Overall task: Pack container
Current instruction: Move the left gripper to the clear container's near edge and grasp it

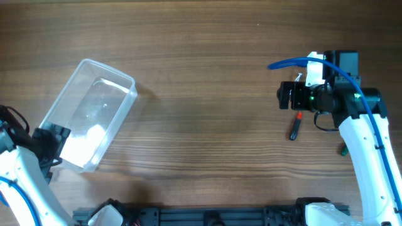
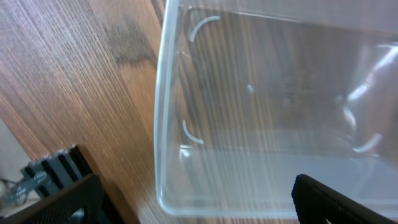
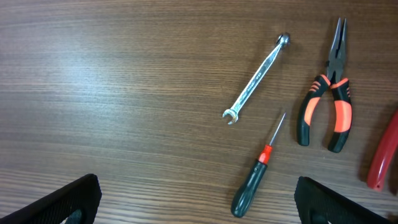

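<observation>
Container (image 1: 94,110) on brown wood-grain table (image 1: 207,75); left fingers (image 2: 62,194) apart at its end; right fingers (image 3: 56,202) apart above screwdriver (image 3: 254,180)

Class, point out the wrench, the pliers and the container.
wrench (image 3: 256,78), right wrist view, mid shaft.
pliers (image 3: 331,81), right wrist view, pivot joint.
container (image 2: 159,106), left wrist view, near rim.
</observation>
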You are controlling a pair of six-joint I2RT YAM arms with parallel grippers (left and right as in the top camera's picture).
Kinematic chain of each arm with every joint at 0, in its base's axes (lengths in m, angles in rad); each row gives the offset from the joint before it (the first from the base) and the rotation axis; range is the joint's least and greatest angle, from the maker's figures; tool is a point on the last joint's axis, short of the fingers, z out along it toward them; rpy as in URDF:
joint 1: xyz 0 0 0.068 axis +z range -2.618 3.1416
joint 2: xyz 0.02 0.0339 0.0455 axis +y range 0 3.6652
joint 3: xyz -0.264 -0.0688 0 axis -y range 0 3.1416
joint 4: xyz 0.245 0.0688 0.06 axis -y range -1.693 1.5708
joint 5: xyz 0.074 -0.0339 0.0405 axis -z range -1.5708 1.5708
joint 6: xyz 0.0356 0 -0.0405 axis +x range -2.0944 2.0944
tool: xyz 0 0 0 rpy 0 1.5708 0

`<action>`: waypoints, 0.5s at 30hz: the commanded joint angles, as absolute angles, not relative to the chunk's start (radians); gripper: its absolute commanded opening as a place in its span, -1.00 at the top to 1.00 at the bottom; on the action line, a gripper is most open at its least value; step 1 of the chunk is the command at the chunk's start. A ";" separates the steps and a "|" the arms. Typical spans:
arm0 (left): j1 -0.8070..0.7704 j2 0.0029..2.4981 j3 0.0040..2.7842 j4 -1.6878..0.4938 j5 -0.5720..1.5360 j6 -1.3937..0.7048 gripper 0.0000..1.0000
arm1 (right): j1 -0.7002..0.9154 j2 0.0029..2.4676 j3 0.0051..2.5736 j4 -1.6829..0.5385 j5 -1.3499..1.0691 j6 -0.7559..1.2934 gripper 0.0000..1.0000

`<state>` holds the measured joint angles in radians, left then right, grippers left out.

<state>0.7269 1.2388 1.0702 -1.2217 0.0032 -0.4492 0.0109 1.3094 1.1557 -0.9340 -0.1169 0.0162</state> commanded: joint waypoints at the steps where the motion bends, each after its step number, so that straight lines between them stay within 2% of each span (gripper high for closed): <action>1: 0.743 1.318 1.017 -1.178 -0.021 -0.396 -1.00 | 0.014 1.321 1.181 -0.927 -0.143 0.000 -0.99; 15: 0.743 1.548 0.970 -1.000 -0.020 -0.400 -0.96 | 0.014 1.321 1.181 -0.928 -0.158 0.000 -0.99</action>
